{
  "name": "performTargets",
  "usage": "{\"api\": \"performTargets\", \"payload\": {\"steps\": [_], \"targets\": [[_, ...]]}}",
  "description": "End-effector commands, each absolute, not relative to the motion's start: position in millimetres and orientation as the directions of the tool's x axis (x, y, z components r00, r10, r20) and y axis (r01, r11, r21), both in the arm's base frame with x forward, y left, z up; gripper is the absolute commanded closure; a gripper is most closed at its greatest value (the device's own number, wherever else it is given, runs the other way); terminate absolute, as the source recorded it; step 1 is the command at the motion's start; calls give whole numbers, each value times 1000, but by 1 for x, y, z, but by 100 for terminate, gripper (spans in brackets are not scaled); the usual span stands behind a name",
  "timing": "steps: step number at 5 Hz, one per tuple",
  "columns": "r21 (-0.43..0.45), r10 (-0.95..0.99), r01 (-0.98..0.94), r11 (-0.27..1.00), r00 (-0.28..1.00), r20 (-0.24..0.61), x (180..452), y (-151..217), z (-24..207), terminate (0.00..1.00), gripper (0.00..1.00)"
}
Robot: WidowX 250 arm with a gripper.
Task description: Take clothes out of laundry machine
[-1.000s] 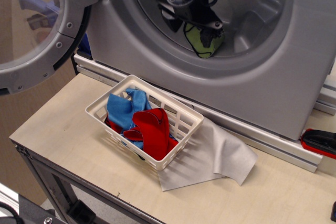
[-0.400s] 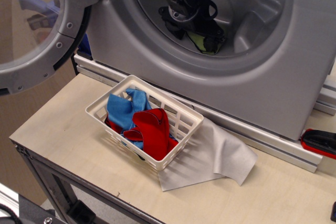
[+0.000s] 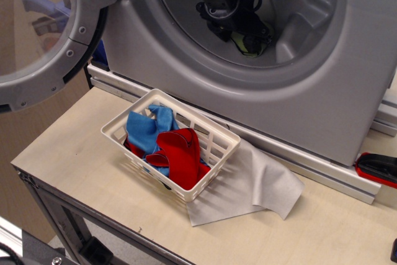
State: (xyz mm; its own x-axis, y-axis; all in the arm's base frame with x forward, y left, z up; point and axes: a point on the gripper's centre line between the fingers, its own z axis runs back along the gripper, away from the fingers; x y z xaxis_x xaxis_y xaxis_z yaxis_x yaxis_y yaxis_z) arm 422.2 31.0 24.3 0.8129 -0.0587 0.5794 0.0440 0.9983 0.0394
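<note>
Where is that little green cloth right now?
The green cloth is inside the washer's drum, near the bottom of the round opening at upper centre. It is partly hidden behind the robot's black hand, well above the white basket.

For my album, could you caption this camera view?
Gripper inside the washer drum at a green cloth; basket waits on the table.

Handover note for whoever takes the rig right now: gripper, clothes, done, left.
Gripper: inside the washer drum, down on the green cloth; the arm hides the fingers, so the grip is unconfirmed.
Cloth: in the drum, mostly covered by the gripper.
Door: swung open on the left.
Basket: on the table in front, holding a blue cloth and a red cloth.
Done: reached the cloth.
Left: confirm grip, lift it out.
</note>
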Motion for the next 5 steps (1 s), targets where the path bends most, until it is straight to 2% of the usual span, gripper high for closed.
{"api": "performTargets", "payload": {"steps": [1,2,3,4,5], "targets": [[64,-90,65,996,823,561,421,36,34,0,100],[56,-83,62,996,831,550,399,35,44,0,100],[82,-80,43,996,841,536,380,37,65,0,100],[104,-30,-25,994,866,500,362,37,89,0,100],[139,9,-80,987,892,452,342,42,103,0,100]]}}
